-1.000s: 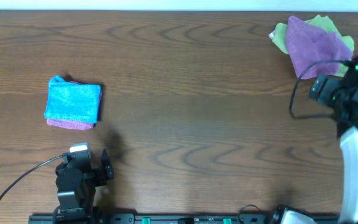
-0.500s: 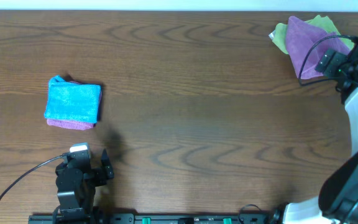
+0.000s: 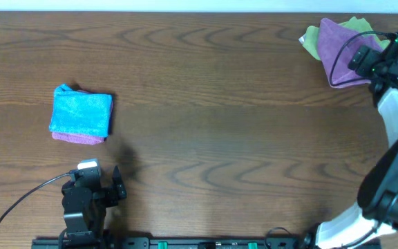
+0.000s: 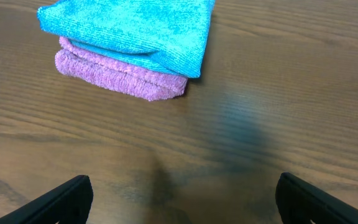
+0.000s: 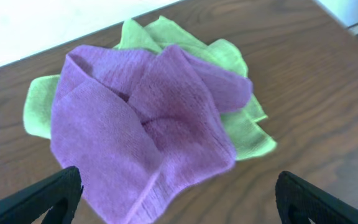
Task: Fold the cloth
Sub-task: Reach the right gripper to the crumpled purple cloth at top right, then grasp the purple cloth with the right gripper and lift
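A: Where do we find our soft, plain purple-mauve microfibre cloth?

B: At the far right corner of the dark wood-grain table. It sits rumpled in a heap on a crumpled lime-green cloth that pokes out around its edges. We have not flattened it yet, let alone folded it.

A: Which arm do we use?

B: The right one, we judge. Our right gripper hangs over the near-right edge of the heap, its two black fingers spread wide with nothing between them. From the wrist camera the purple cloth lies straight ahead and a little to the left, spanning the gap between the fingertips.

A: And the left gripper?

B: Well apart, near the front left. Its fingers are likewise wide apart and empty, facing a folded bright blue cloth stacked on a folded pink towel.

A: Does the heap have a long axis?

B: Loosely. Seen from overhead, it runs from a point at the back down toward the right gripper. We would need to pinch purple only, since green lies directly beneath. We cannot tell where its corners hide in the folds.
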